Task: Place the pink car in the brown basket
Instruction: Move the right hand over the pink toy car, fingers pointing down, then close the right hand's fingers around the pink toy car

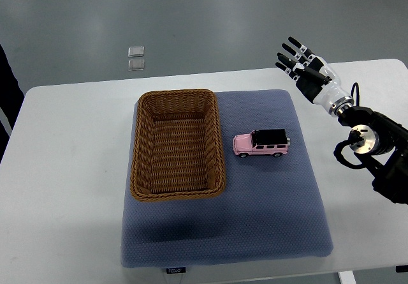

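Observation:
A pink toy car [261, 143] with a black roof stands on its wheels on the blue mat [268, 220], just right of the brown wicker basket [138, 150]. The basket holds nothing. My right hand [297, 58] is raised over the table's far right edge, up and to the right of the car, well apart from it. Its fingers are spread and hold nothing. Its arm [373, 147] comes in from the right edge.
The mat lies on a white table [64, 188]. Two small clear squares [136, 58] lie on the grey floor beyond the table. A dark shape [5, 99] shows at the left edge.

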`<control>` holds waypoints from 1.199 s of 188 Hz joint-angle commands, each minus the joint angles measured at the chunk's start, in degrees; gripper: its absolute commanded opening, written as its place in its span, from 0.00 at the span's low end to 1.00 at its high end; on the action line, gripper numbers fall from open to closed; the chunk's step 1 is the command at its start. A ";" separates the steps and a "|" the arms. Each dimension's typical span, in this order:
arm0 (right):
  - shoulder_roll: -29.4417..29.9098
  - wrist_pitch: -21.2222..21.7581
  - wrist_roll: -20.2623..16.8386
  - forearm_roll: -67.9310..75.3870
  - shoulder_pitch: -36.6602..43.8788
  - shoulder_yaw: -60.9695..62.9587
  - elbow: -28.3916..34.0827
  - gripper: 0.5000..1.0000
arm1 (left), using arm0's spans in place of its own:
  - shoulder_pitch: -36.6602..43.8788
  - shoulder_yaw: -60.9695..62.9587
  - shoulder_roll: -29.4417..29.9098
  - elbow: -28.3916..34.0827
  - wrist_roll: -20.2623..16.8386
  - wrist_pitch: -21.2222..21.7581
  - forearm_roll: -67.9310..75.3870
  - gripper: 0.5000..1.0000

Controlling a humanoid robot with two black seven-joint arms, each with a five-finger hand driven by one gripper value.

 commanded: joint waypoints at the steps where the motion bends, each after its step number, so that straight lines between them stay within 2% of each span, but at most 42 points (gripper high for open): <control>1: -4.99 -0.10 -0.77 -12.03 3.42 -7.47 2.47 0.82 | 0.01 0.00 0.00 0.00 0.00 -0.14 -0.01 1.00; 45: -19.76 -0.10 -1.04 -36.11 9.13 -21.09 19.25 0.83 | 0.01 0.09 0.00 -0.09 0.00 -0.32 -0.01 1.00; 67: -22.14 -0.27 -1.13 -45.17 10.89 -26.01 24.09 0.83 | 0.01 0.09 0.00 -0.09 0.00 -0.23 -0.01 1.00; 140: -20.64 -2.74 -1.30 -48.16 9.66 -28.04 23.65 0.82 | 0.01 0.18 0.00 -0.09 0.00 -0.23 -0.01 1.00; 225: -15.37 -7.48 -1.13 -50.71 7.91 -30.76 16.97 0.82 | 0.01 0.09 0.00 0.09 0.00 -0.23 -0.01 1.00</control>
